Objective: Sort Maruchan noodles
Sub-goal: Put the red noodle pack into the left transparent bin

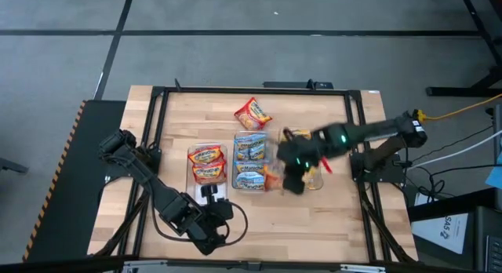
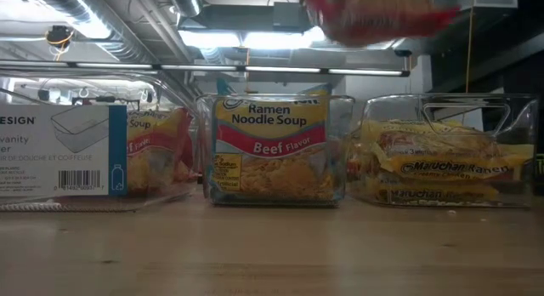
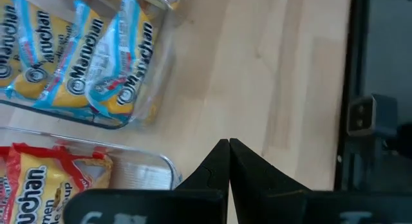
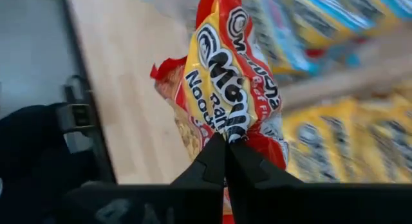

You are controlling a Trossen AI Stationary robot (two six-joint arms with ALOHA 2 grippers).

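Note:
My right gripper (image 1: 292, 179) (image 4: 225, 141) is shut on a red Maruchan packet (image 4: 225, 63), held high over the bins; the packet shows blurred at the top of the low view (image 2: 374, 15). Three clear bins stand side by side: one with red packets (image 1: 206, 165), one with blue packets (image 1: 251, 159) and one with yellow packets (image 2: 442, 160), which my right arm partly hides from above. A loose red packet (image 1: 252, 114) lies flat on the table behind them. My left gripper (image 1: 210, 193) (image 3: 228, 147) is shut and empty, just near of the red bin. My right gripper pinches the red packet between its two fingers at one crinkled end (image 4: 248, 145). The rest of the packet reaches out beyond the fingertips. The packet is lifted clear of the table and bins.
A white label card (image 2: 59, 151) is on the left bin's front. A black frame (image 1: 157, 100) runs around the wooden table top. There is bare wood (image 1: 314, 218) near of the bins.

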